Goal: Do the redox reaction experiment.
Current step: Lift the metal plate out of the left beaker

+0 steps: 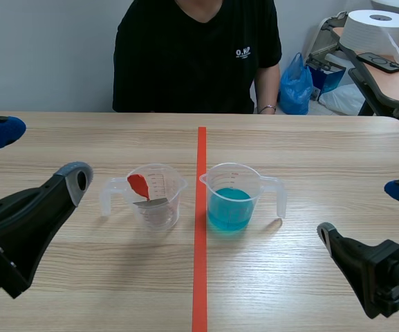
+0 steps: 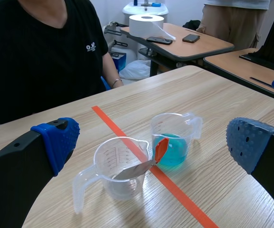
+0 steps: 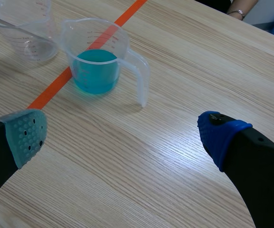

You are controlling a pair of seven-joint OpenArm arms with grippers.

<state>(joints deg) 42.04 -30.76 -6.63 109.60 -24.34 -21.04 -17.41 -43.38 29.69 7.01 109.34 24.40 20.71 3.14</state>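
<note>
Showing a grey metal strip with a red end (image 1: 144, 194) leaning inside a clear plastic measuring cup (image 1: 173, 188), ahead of the nearer left gripper (image 1: 39, 153), whose fingers are spread and hold nothing. The strip's long axis tilts, red end uppermost. The clear cup of blue liquid (image 1: 230, 204) stands just beside it, across the orange-red tape line (image 1: 200, 277). The right gripper (image 1: 365, 211) is likewise released.

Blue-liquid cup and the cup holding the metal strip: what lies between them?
Only the orange-red tape line on bare table, no object. The scene view shows it running between the blue-liquid cup and the cup holding the metal strip.
</note>
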